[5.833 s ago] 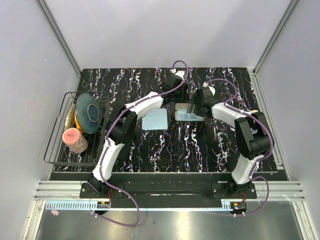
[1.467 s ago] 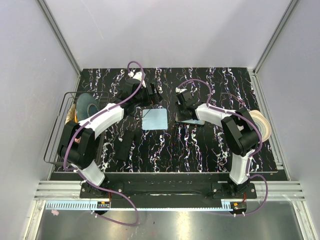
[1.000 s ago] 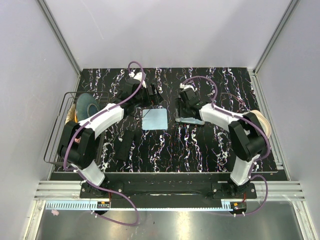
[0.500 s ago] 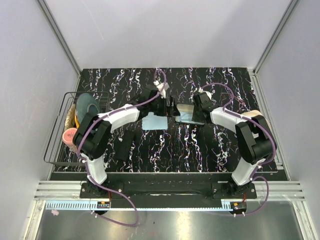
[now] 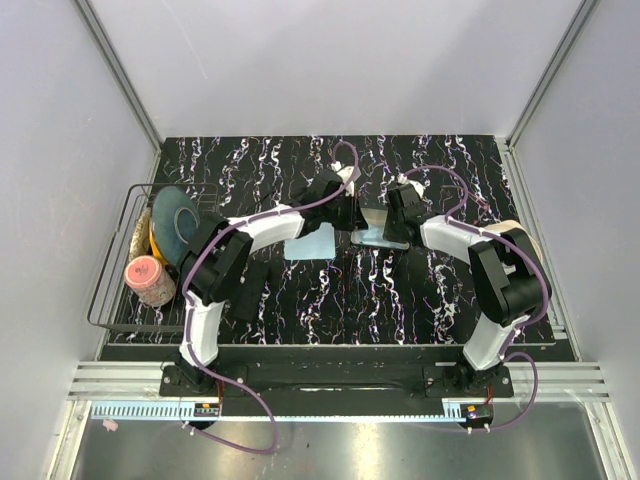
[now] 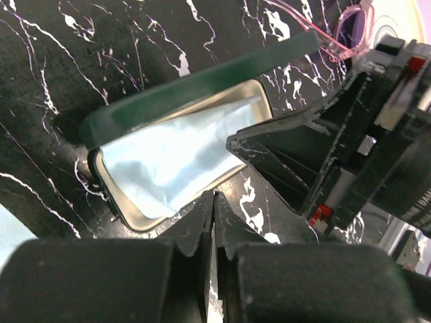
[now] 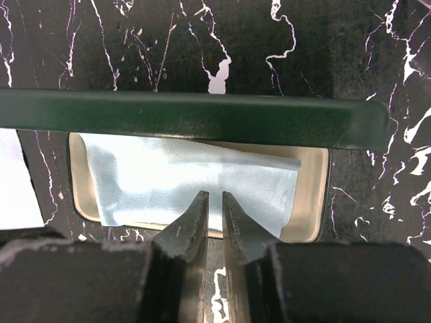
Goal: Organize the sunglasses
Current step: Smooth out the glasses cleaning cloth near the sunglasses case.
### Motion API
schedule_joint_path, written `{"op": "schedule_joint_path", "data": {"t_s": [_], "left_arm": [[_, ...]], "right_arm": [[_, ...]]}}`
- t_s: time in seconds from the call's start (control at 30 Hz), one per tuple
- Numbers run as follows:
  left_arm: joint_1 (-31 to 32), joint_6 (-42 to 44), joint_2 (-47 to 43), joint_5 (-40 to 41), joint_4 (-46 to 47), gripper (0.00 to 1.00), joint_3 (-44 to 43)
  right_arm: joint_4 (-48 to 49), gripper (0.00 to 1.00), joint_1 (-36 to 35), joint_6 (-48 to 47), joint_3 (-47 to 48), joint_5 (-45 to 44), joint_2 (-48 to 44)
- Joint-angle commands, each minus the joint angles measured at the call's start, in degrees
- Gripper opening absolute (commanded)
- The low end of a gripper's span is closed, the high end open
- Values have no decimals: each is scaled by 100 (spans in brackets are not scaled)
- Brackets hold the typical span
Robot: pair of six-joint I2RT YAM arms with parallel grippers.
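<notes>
An open glasses case [image 5: 376, 232] lies mid-table, with a dark green lid [image 7: 195, 118] and a cream tray [image 7: 313, 195] holding a light blue cloth [image 7: 168, 175]. Pink sunglasses [image 6: 337, 33] lie on the table beyond the case. My left gripper [image 6: 214, 195] is shut at the case's rim, with nothing seen between its tips. My right gripper [image 7: 214, 196] points down onto the cloth in the case. Its jaws stand a narrow slit apart, and I cannot tell if they pinch the cloth. In the top view both grippers meet at the case, left [image 5: 352, 222] and right [image 5: 396, 228].
A second light blue cloth [image 5: 312, 243] lies flat to the left of the case. A black object [image 5: 255, 285] sits nearer the left arm. A wire rack [image 5: 115, 290] at the left edge holds a plate [image 5: 175, 225] and a pink cup [image 5: 148, 280]. A large cream disc lies at right.
My left arm swung right from the back left of the table to the case, and its gripper shut. My right gripper's jaws narrowed over the cloth in the case.
</notes>
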State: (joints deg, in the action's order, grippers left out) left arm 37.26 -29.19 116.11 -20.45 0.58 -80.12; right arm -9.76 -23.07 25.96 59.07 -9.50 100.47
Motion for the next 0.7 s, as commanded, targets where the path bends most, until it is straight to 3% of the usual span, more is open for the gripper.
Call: {"op": "schedule_joint_path", "data": {"t_s": [0.0,0.47,0.67], "left_arm": [[106,-8,192,383,109,4,-338],[317,10,720,1622,-427,1,-602],[317,19,790,1579,-436,5,-602]], "right_arm": [[387,19,66,15,-97,18,34],[616,18,145,103,-334,80,-9],[370,18,259,155,-343,-87,-9]]}}
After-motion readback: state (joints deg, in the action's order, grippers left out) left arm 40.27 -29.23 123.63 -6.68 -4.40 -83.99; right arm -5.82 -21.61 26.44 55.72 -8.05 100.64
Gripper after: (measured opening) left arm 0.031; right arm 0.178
